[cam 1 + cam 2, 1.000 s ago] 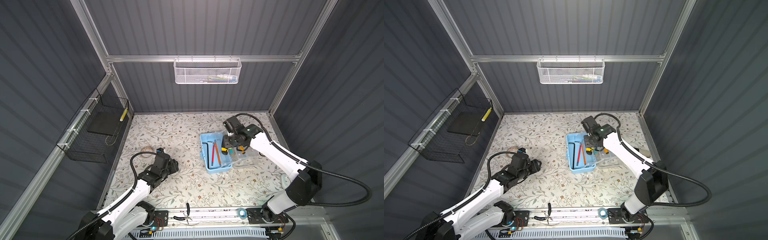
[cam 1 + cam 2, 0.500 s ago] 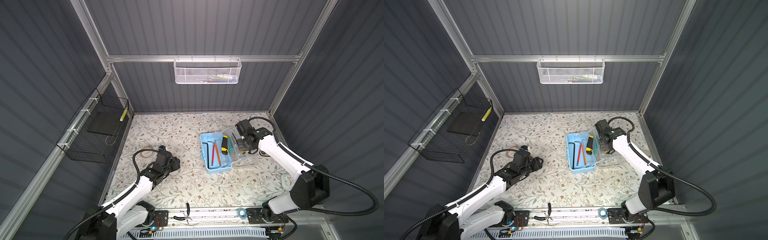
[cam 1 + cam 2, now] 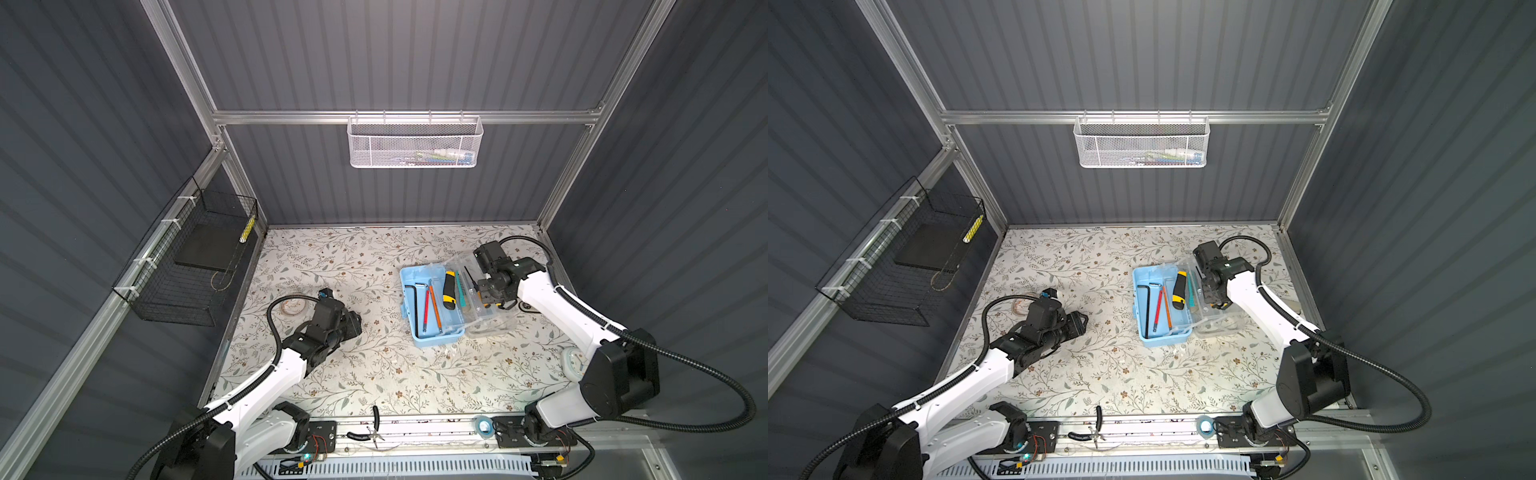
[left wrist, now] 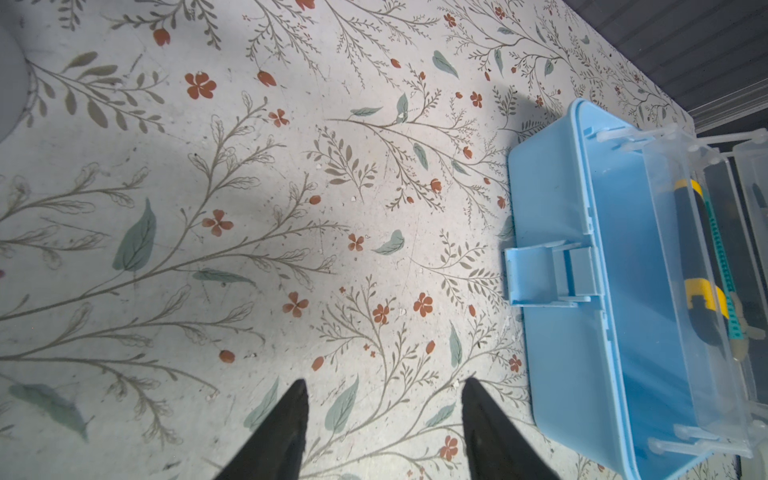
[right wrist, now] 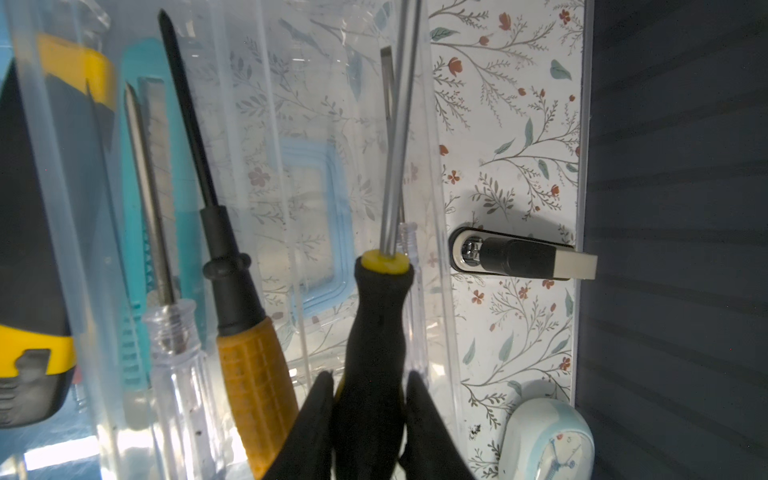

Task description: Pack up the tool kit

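The floral surface [image 3: 374, 374] carries the open light-blue case [image 3: 434, 340], with its clear lid [image 3: 492, 320] folded out toward the right arm. Left of the case, the left tool [image 4: 384, 381] stands open and empty. Above the case's lid, the right tool [image 5: 370, 376] grips a black-handled screwdriver [image 5: 374, 316]. A yellow-black utility knife [image 3: 449, 291] lies inside the case.

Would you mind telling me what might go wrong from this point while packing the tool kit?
The right tool grips the black screwdriver by its handle's rear, shaft tilted; it may swing or slip.
Its shaft crosses the clear tray's edge; released here, it could roll out onto the table.
The orange screwdriver lies close beside; lowering might knock it.
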{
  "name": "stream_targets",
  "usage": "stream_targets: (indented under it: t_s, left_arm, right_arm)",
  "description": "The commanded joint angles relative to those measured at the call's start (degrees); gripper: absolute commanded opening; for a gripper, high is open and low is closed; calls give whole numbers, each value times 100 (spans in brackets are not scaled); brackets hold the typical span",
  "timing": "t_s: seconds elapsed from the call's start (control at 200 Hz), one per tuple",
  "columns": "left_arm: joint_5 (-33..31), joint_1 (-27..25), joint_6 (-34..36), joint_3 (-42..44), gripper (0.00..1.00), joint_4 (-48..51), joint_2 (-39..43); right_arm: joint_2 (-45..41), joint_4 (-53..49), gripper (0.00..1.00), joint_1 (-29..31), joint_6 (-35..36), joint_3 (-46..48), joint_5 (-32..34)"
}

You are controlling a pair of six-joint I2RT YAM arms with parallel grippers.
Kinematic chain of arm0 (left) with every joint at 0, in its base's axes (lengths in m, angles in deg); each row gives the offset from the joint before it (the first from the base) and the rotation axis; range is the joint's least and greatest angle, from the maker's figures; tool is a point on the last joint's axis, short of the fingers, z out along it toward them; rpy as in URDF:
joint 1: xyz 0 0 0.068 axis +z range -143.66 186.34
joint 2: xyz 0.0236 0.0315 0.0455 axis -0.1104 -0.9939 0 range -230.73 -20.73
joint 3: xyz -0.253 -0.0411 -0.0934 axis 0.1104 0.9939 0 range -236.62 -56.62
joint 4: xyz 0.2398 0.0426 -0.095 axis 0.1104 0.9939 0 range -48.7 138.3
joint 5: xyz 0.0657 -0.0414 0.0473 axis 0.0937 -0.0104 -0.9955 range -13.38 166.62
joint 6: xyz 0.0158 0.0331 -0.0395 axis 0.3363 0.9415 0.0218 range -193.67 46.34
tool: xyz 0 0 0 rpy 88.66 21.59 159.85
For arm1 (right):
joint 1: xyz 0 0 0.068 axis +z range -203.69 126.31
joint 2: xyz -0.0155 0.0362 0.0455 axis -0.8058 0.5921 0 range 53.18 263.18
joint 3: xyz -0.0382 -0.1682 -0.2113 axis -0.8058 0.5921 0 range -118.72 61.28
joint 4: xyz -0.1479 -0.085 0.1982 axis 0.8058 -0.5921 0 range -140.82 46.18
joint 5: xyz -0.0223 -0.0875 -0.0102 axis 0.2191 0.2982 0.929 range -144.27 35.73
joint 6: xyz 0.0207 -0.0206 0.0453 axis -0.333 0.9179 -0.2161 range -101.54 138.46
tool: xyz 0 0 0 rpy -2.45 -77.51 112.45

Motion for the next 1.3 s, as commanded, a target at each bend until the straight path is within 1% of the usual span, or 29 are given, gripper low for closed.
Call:
stream_targets:
  t_s: [0.0,0.105,0.32,0.575,0.685,0.815,1.031,1.131,1.296]
  left_arm:
    - [102,39,157,-277,60,27,-92]
    - [113,36,188,-382,60,78,-185]
    - [34,37,277,-666,61,158,-406]
    - [-18,36,478,-1110,61,202,-772]
    - [2,37,579,-1388,61,208,-1019]
    - [147,41,681,-1738,62,96,-1442]
    - [477,-11,770,-2398,62,-251,-2246]
    - [512,-138,824,-2790,62,-303,-2666]
    - [551,-368,922,-3426,62,-353,-3430]
  right_arm:
    - [80,47,0,-33,-23,75,-47]
    - [99,50,4,-43,-64,101,-51]
    - [47,56,24,-115,-130,137,-212]
    - [-182,62,44,-143,-227,134,-442]
    - [-422,-22,45,-141,-383,40,-478]
    - [-997,35,46,-169,-787,96,-578]
    - [-2245,588,44,-369,-1671,891,-1476]
    - [-2830,737,43,-637,-2015,1340,-2056]
    - [-3655,522,42,-1212,-2252,1829,-2346]
